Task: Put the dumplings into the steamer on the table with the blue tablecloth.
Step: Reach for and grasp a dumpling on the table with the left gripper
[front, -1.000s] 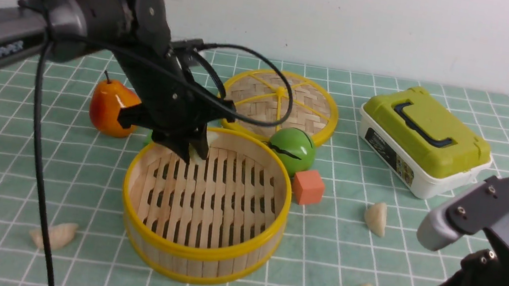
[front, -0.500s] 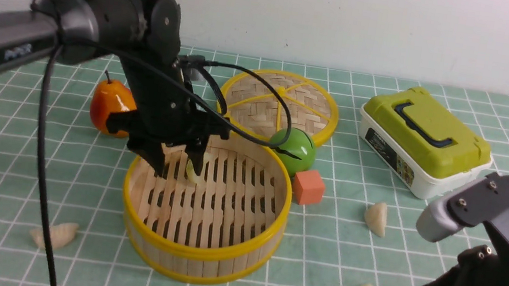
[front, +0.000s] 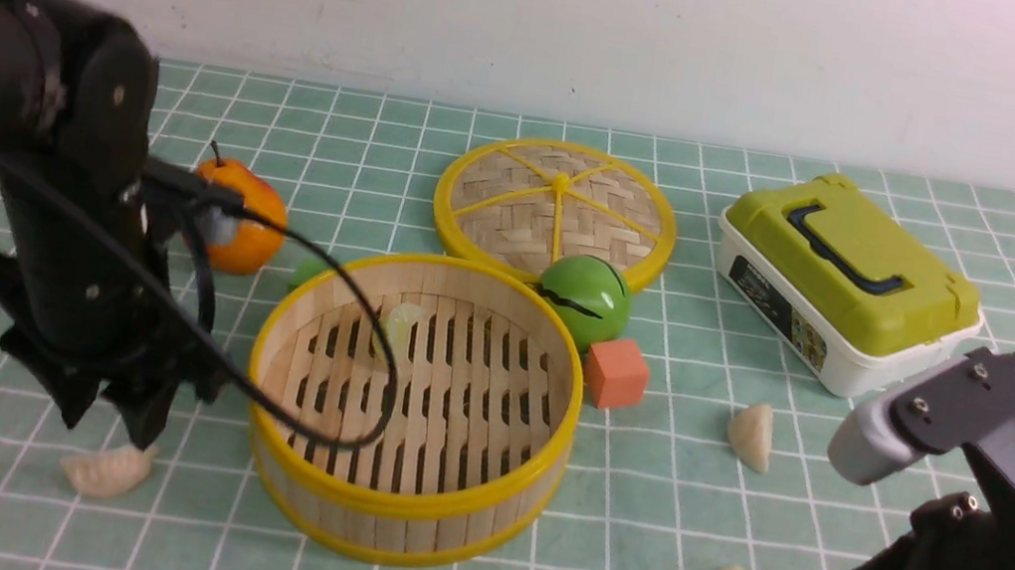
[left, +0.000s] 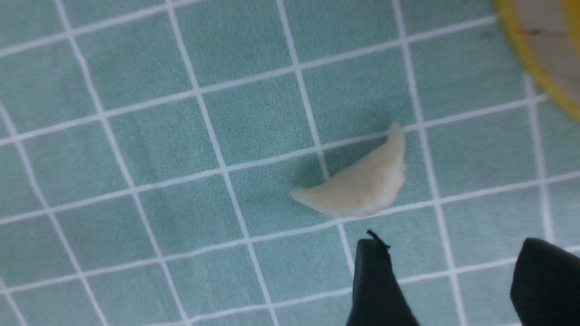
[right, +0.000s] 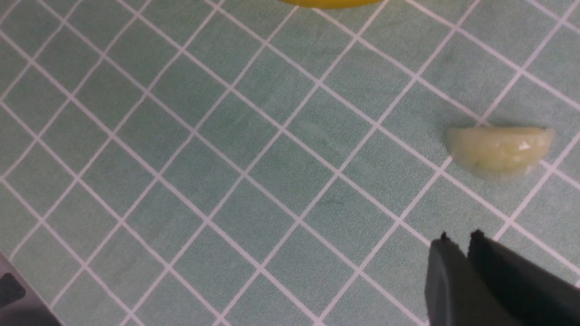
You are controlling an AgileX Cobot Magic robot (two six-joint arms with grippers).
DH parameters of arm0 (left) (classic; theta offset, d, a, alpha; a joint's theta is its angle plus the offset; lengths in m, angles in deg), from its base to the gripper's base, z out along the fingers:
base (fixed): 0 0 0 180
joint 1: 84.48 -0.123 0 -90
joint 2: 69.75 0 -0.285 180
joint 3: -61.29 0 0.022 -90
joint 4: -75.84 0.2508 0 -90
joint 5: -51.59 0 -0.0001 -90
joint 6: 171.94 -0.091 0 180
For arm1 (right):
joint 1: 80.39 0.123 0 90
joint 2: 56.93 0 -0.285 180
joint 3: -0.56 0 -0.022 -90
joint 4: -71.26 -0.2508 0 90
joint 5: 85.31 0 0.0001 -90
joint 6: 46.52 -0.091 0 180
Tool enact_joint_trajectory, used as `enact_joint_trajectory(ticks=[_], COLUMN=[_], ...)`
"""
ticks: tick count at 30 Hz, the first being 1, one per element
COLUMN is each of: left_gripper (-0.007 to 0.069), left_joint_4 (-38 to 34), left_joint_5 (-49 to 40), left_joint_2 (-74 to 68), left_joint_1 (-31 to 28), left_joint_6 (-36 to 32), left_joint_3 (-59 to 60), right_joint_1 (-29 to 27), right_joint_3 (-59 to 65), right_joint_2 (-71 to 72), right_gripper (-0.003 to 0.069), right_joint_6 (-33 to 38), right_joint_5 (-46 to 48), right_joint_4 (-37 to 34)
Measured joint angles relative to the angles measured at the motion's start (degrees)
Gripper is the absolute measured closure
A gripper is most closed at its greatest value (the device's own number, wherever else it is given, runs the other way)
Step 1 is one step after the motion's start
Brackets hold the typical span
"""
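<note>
Evidently, left end effector (left: 453,262), fingers spread, was nearer pale dumpling (left: 362,181); dumpling lay just ahead of fingertips, long axis slanting across them.

A smooth, pale greyish-white wall (front: 547,19) fills the whole background (a few tiny dark specks dot it), meeting the far edge of the tabletop in a straight line. Soft, even light falls across it, with slightly dimmer tones toward the upper left.
</note>
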Motion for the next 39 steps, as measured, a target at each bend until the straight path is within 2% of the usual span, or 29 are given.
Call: enact_joint_trajectory(ticks=[4,8,10,12,17,25,26,29,32,35,36,37,39], left_gripper=[0.0231,0.0236,0.0265,0.0287,0.0288,0.0305,0.0331,0.0560,0.0624,0.0605,0.0558,0.0551,0.0442], left_joint_4=[0.67,2.63,3.63,3.88,3.96,0.56,-0.07,-1.13,-1.38,-1.38,-1.38,-1.38,-1.92], left_joint_5=[6.26,9.09,10.26,10.18,9.39,-0.57,-1.34,-1.48,-1.12,-1.06,-1.57,-1.78,-4.33], left_joint_2=[-4.02,-5.60,-6.88,-7.20,-7.25,-8.52,-8.52,-8.52,-8.52,-8.52,-8.52,-8.52,-8.46], left_joint_1=[-0.50,-0.58,-0.67,-0.71,-0.71,-0.71,-0.71,-0.71,-0.71,-0.71,-0.71,-0.71,-0.71], left_joint_6=[-4.65,-5.23,-5.21,-4.40,0.53,7.82,9.65,12.52,14.59,14.81,14.81,14.81,15.04], left_joint_3=[3.41,3.15,2.77,2.59,2.20,-2.60,-3.76,-5.59,-6.11,-6.11,-6.11,-6.11,-6.11], right_joint_1=[0.00,0.00,0.00,0.00,0.00,0.00,0.00,0.00,0.00,0.00,0.00,0.00,0.00], right_joint_3=[0.00,0.00,0.00,0.00,0.00,0.00,0.00,0.00,0.00,0.00,0.00,0.00,0.00], right_joint_2=[0.00,0.00,0.00,0.00,-0.04,-0.04,-0.04,-0.04,-0.04,-0.04,-0.04,-0.04,-0.04], right_gripper=[0.0597,0.0593,0.0590,0.0587,0.0582,0.0574,0.0573,0.0570,0.0566,0.0566,0.0566,0.0566,0.0564], right_joint_6=[0.00,0.00,0.00,0.00,0.00,0.00,0.00,0.00,0.00,0.00,0.00,0.00,0.00], right_joint_5=[0.00,-0.05,-0.05,-0.05,-0.18,-1.15,-1.15,-1.15,-1.15,-1.17,-1.21,-1.21,-1.21], right_joint_4=[-0.65,-0.70,-0.88,-0.87,-0.87,-1.11,-1.11,-1.11,-1.11,-1.11,-1.11,-1.11,-1.11])
